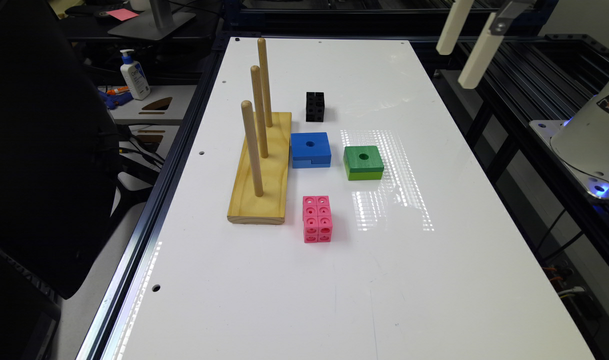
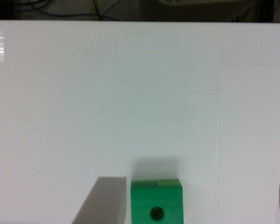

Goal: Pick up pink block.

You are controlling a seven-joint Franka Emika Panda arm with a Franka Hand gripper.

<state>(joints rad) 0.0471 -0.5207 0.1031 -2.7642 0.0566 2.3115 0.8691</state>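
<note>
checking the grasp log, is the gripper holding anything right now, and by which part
Nothing is held. The gripper is open and apart from the white table, where the pink block lies untouched. In the wrist view the green block sits between the fingers, ungripped.

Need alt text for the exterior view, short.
A pink block lies untouched on a white table, beside a wooden base holding three upright pegs. Behind it sit a blue square, a green square and a black cube; the gripper hangs high above the table's far corner.
</note>
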